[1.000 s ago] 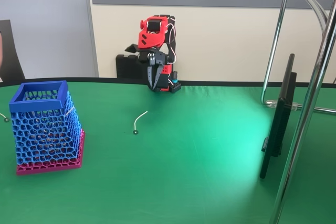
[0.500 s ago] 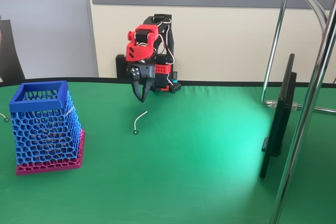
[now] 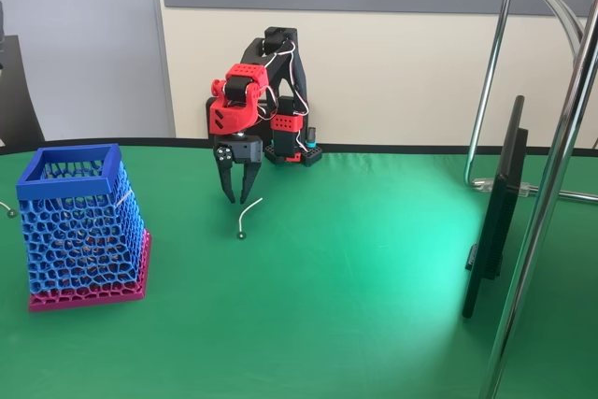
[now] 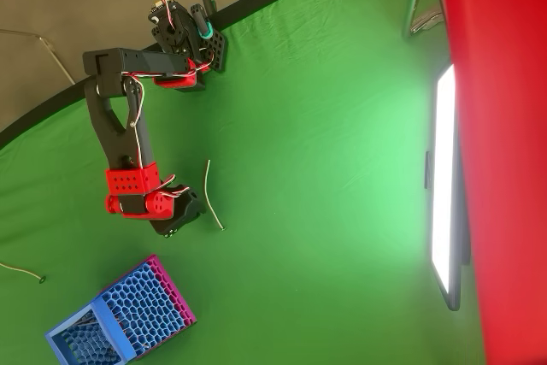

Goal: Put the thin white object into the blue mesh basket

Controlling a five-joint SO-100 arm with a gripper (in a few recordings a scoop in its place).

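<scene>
Front cloth: we see a wide bare stretch of the green table [image 3: 355, 324] across the lower middle of the fixed view, open from the basket over to the stand.

Blue mesh basket: we find the blue mesh basket [image 3: 79, 226] at the lower left of the fixed view, upright on its magenta base, with more cloth in front of it; in the overhead view it sits at the bottom left corner [image 4: 120, 318], its rim cut by the frame edge.

Right side: a dark flat screen [image 3: 495, 207] stands edge-on at the right of the fixed view, with chrome stand poles [image 3: 551, 184] in front of and behind it, narrowing the room there.

Thin white object: we see the thin white object [image 3: 249, 216] lying flat on the cloth left of centre, dark tip toward us, well apart from the basket; in the overhead view [image 4: 210, 195] it runs just beside the claw, clear cloth all round it.

Stray strand: a second thin strand [image 3: 7, 209] shows at the far left edge, behind the basket.

Gripper: the gripper [image 3: 237, 195] points down just left of the object's far end, fingers spread, nothing between them.

Far edge: the arm base [image 3: 285, 142] sits at the black back edge of the table.
</scene>
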